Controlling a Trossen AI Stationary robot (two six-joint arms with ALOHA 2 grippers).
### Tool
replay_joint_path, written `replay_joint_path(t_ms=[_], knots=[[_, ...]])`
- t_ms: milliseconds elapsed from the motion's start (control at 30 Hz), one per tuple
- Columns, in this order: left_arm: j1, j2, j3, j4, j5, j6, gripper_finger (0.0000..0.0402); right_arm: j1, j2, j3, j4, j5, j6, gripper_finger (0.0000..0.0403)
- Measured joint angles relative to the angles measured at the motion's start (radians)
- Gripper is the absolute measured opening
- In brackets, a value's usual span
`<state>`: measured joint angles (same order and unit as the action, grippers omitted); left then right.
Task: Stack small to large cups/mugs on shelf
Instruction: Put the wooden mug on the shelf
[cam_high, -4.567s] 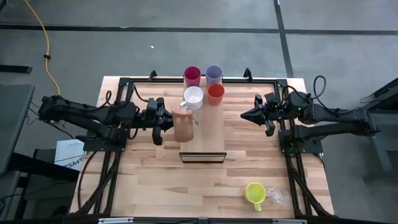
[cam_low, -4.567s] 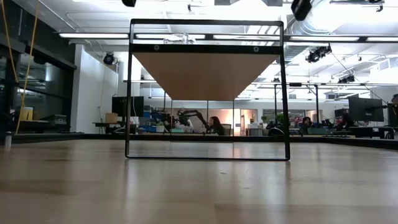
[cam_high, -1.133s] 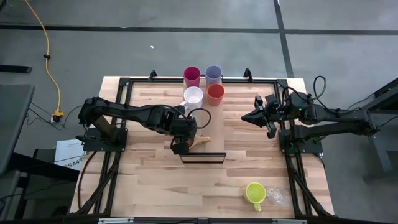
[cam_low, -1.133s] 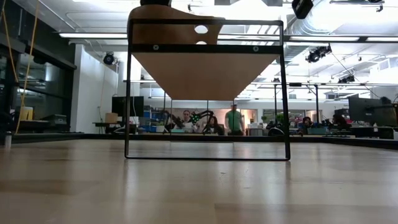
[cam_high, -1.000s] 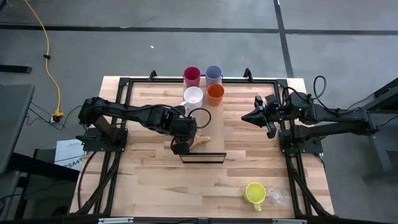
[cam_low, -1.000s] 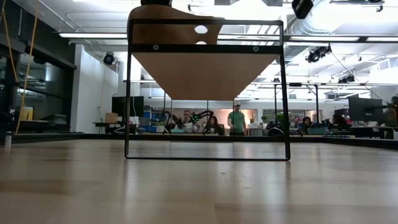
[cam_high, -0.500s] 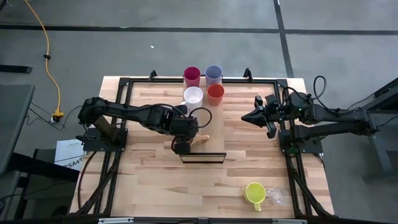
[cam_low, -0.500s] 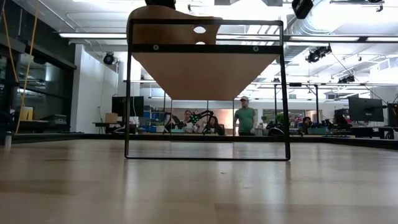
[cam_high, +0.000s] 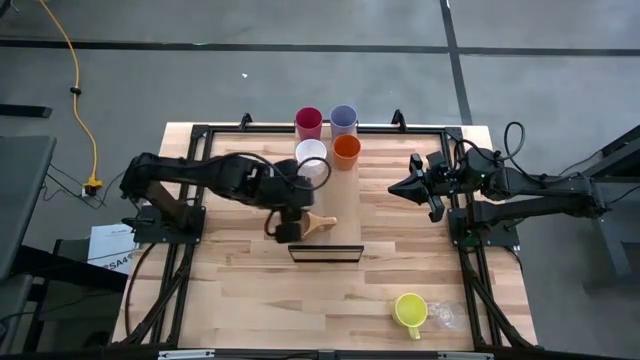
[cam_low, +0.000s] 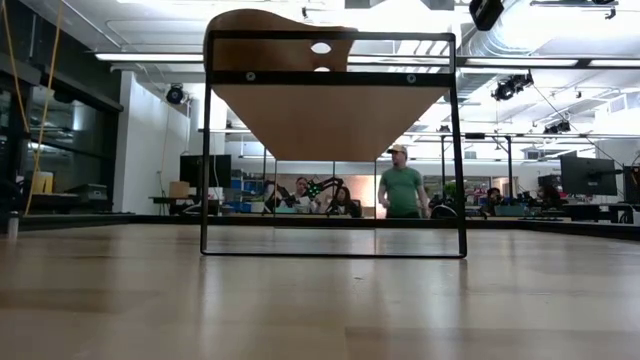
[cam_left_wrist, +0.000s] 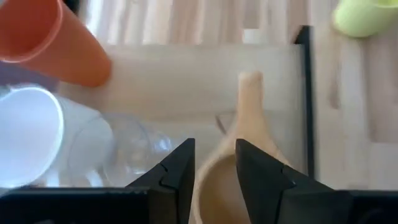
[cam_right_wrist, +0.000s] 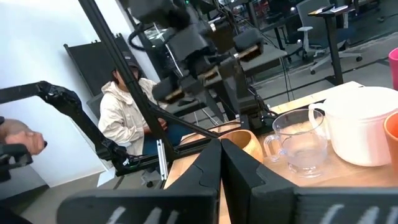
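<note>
The brown wooden handled cup (cam_high: 316, 223) stands mouth up on the near end of the light-wood shelf (cam_high: 345, 200), its handle toward the table's right. My left gripper (cam_high: 291, 227) hangs open just above it. In the left wrist view its fingers (cam_left_wrist: 214, 171) stand over the cup's rim (cam_left_wrist: 217, 186). In the low view the cup (cam_low: 270, 45) stands alone, no finger on it. Red (cam_high: 309, 122), lavender (cam_high: 344, 119), white (cam_high: 312, 154) and orange (cam_high: 347, 150) cups and a clear glass (cam_left_wrist: 130, 149) stand on the shelf's far part. My right gripper (cam_high: 392, 186) is shut, right of the shelf.
A yellow mug (cam_high: 410, 310) and a clear glass (cam_high: 446, 317) sit on the tabletop near its front right corner. The shelf stands on a black frame (cam_low: 205, 150) above the table. People show in the room behind (cam_low: 402, 190).
My left gripper has gone up and a little toward the table's far edge, away from the wooden cup. In the low view it no longer shows above the cup. The cup stays on the shelf's near end.
</note>
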<state>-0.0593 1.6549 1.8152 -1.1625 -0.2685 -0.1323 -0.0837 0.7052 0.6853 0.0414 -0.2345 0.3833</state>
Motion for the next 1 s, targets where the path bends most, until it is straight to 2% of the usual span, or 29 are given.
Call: replay_joint_path(t_ms=[100, 267, 467, 667, 767, 900, 1000], knots=[[-0.012, -0.035, 0.006, -0.114, 0.043, -0.044, 0.0088, 0.0, 0.0, 0.0, 0.0, 0.0, 0.0, 0.0], [-0.079, -0.142, -0.083, -0.204, 0.04, -0.165, 0.001, -0.001, 0.0, 0.0, -0.011, 0.0, -0.006, 0.0], [-0.14, -0.253, -0.312, -0.182, 0.047, -0.346, 0.0003, -0.001, 0.0, 0.0, -0.012, 0.01, -0.026, 0.0], [-0.137, -0.262, -0.515, -0.017, 0.075, -0.367, 0.0001, -0.001, 0.0, 0.0, -0.012, 0.025, -0.026, 0.0], [-0.137, -0.262, -0.562, 0.082, 0.063, -0.368, 0.0001, -0.001, 0.0, 0.0, -0.011, 0.025, -0.024, 0.0], [-0.137, -0.263, -0.566, 0.112, 0.058, -0.37, 0.0, -0.001, 0.0, 0.0, -0.012, 0.025, -0.025, 0.0], [-0.137, -0.263, -0.566, 0.12, 0.014, -0.37, 0.0, -0.001, 0.0, 0.0, -0.012, 0.025, -0.025, 0.0]])
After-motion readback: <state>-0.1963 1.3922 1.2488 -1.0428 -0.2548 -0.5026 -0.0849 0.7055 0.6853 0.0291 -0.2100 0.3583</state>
